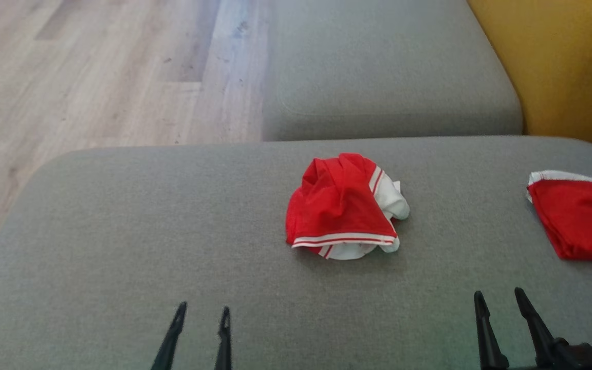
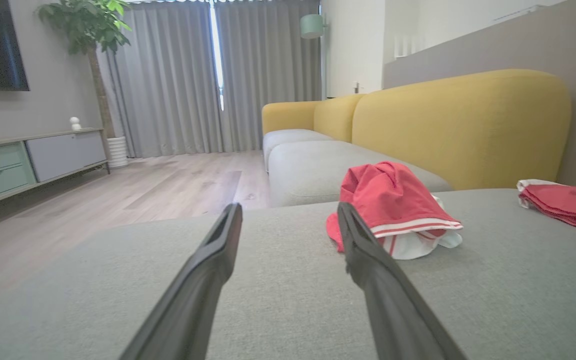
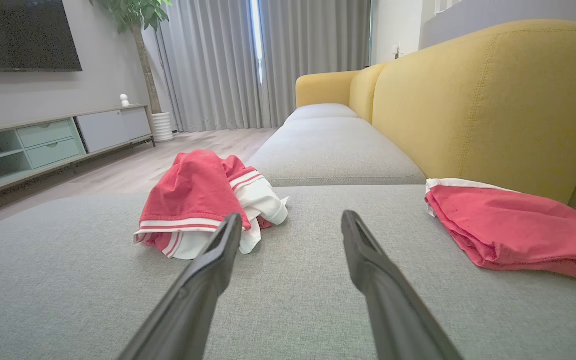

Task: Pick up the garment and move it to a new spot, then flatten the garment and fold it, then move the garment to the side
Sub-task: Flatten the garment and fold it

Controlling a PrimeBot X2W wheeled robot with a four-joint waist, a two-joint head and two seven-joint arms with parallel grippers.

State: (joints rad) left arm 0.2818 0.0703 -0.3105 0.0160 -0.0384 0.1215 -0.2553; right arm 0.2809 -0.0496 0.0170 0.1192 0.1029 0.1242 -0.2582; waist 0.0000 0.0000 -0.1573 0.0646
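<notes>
On grey cushion (image 1: 121,231), crumpled garment (image 1: 345,208) lying ahead; left pincer (image 1: 204,307) and right pincer (image 1: 497,291) spread, empty, flanking for pickup.

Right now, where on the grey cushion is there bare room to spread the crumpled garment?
Widest: the grey fabric cushion left of the crumpled red-and-white garment, beyond the left gripper. Narrower strip between it and the second red white-edged garment. Crowded at the right edge.

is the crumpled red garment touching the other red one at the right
No, bare grey cushion lies between the crumpled garment and the other red garment.
</notes>
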